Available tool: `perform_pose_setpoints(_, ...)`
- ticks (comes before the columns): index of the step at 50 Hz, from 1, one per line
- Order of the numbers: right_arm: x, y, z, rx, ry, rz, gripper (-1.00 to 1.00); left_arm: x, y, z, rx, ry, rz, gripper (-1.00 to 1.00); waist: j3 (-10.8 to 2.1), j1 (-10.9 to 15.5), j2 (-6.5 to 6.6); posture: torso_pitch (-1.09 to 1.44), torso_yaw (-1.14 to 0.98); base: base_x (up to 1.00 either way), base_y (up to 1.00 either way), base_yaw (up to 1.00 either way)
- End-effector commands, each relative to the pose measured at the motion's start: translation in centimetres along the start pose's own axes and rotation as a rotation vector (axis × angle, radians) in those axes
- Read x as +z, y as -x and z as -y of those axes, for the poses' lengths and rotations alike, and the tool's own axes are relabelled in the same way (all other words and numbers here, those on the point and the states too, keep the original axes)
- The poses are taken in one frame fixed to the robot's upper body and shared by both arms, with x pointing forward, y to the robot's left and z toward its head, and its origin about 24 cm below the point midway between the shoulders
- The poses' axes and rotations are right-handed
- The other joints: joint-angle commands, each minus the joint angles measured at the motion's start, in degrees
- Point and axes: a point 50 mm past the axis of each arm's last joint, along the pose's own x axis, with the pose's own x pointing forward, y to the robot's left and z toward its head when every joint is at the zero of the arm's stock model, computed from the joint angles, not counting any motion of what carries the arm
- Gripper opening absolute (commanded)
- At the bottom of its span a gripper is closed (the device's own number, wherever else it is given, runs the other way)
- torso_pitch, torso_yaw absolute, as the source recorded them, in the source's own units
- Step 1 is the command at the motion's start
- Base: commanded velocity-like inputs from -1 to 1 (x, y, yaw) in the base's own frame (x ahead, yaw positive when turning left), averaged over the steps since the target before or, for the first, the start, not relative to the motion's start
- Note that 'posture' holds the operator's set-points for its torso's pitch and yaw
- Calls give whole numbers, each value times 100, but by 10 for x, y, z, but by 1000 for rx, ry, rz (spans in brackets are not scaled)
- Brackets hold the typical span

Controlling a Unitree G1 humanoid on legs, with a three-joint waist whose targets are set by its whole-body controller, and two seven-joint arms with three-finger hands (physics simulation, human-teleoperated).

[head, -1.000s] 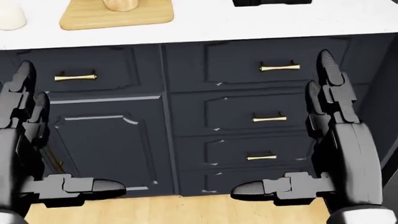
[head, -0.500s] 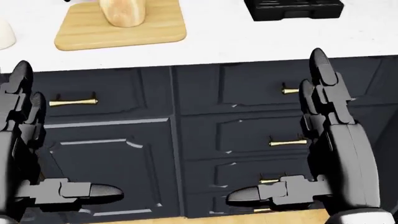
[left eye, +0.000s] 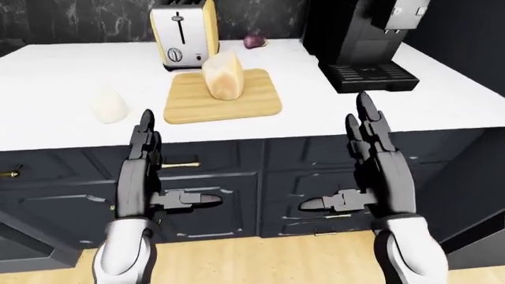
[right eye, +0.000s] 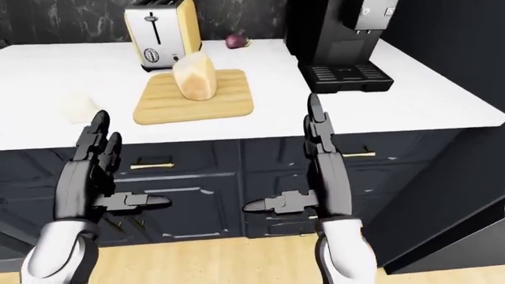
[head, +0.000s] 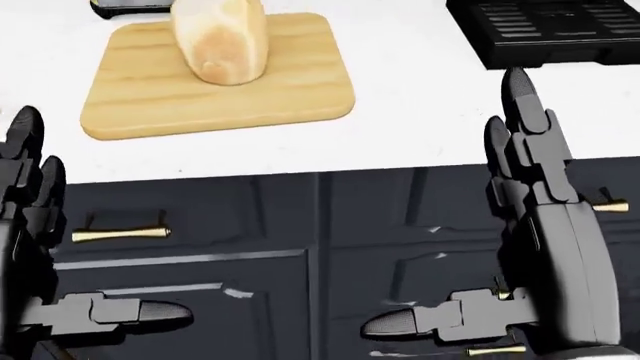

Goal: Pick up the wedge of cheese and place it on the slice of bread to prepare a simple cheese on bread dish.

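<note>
Both hands empty, fingers spread: left hand point(left eye: 140, 177), right hand point(left eye: 377, 177) raised in front of counter point(left eye: 63, 124) edge, ready to reach. Bread point(left eye: 223, 75) upright on board point(left eye: 223, 103). Pale lump point(left eye: 109, 106) left of board, likely cheese.

Both robot hands, left robot hand point(left eye: 146, 177) and right robot hand point(left eye: 379, 171), are held up with fingers spread, fingertips above the worktop point(left eye: 331, 112) edge in view, against the white worktop; nothing lies between them and the edge. Worktop obstacles: cutting board point(left eye: 237, 103) with bread point(left eye: 223, 75) standing on it, centre; toaster point(left eye: 184, 34) just above the board in view; coffee machine point(left eye: 367, 41) at right; pale lump point(left eye: 109, 105) left of the board, apart. Bare white surface between board and machine, and along the near edge.
</note>
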Motion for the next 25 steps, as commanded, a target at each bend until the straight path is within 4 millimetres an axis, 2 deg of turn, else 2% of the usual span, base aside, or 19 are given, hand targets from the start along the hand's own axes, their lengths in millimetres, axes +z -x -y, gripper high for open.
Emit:
perform_pose_setpoints(1,16,1,-1,4,1,91,100,20,3,-4,20,-20,119,100,-170,-9,-68,0,0,16,52,0)
perform_pose_setpoints(3,14,1,-2,5,8,86,100,20,5,-3,17,-20,120,100,-243,-95,-15,0,0,17,52,0)
perform_pose_setpoints(5,14,2,-1,5,9,87,100,21,5,-4,21,-20,122,100,-242,-129,4,0,0,16,53,0)
perform_pose_setpoints(9,15,2,-2,13,4,89,100,23,7,-5,23,-25,128,100,-219,-193,212,0,0,16,53,0)
perform_pose_setpoints(12,15,1,-2,13,5,86,100,21,6,-5,23,-25,125,100,-252,-207,479,0,0,17,53,0)
perform_pose_setpoints(13,17,2,-2,14,5,89,100,22,7,-5,21,-25,127,100,-285,-207,639,0,0,17,52,0)
perform_pose_setpoints(14,19,2,-3,18,2,94,100,23,8,-5,21,-25,129,100,-367,-196,894,0,0,17,52,0)
perform_pose_setpoints(15,19,2,-3,19,1,94,100,23,8,-5,22,-26,130,100,-431,-210,934,0,0,17,52,0)
perform_pose_setpoints(16,19,2,-3,21,0,93,100,22,8,-5,21,-27,129,100,-276,-148,739,0,0,18,51,0)
perform_pose_setpoints(17,18,1,-4,21,2,90,100,21,7,-5,23,-27,127,100,-204,-145,722,0,0,17,41,0)
perform_pose_setpoints(18,17,1,-4,27,-4,87,100,21,7,-5,24,-28,127,100,-239,-114,673,0,0,19,21,0)
perform_pose_setpoints(20,17,0,-5,28,-6,83,100,22,7,-6,24,-29,126,100,-284,-91,701,0,0,19,7,0)
perform_pose_setpoints(22,19,1,-5,25,-8,92,100,24,9,-6,24,-29,132,100,-242,-52,716,0,0,12,0,0)
perform_pose_setpoints(24,20,1,-6,39,-61,87,100,25,9,-7,26,-30,133,100,-338,-62,601,0,0,0,0,0)
perform_pose_setpoints(25,22,2,-5,43,-76,92,100,25,10,-6,25,-32,134,100,-332,-42,556,0,0,0,0,0)
